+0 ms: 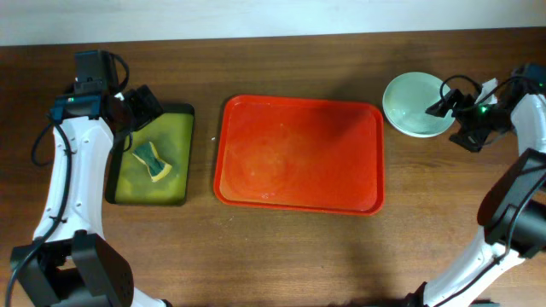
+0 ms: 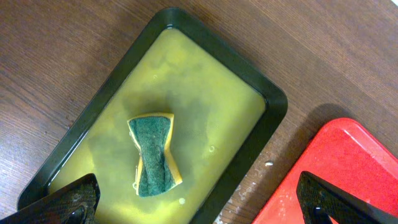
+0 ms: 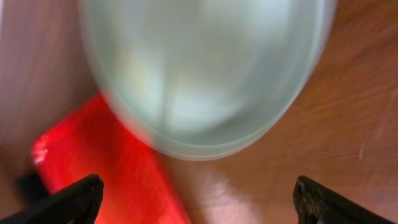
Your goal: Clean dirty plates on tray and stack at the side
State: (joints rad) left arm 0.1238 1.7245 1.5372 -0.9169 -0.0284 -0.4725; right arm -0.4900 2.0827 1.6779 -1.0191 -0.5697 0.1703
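Note:
The red tray (image 1: 299,153) lies mid-table with no plates on it. A stack of pale blue-green plates (image 1: 415,104) stands on the table just off its far right corner; how many are in it cannot be told. It fills the top of the right wrist view (image 3: 205,74), blurred, with the tray's corner (image 3: 112,168) beside it. My right gripper (image 1: 450,102) is open and empty at the stack's right edge. My left gripper (image 1: 141,107) is open and empty above the black tray, with the red tray's corner (image 2: 348,168) in its view.
A black tray (image 1: 175,196) of yellow-green liquid sits left of the red tray, also in the left wrist view (image 2: 273,99). A yellow-and-green sponge (image 1: 152,161) lies in the liquid and shows in the left wrist view (image 2: 154,152). Bare wooden table (image 1: 281,256) in front.

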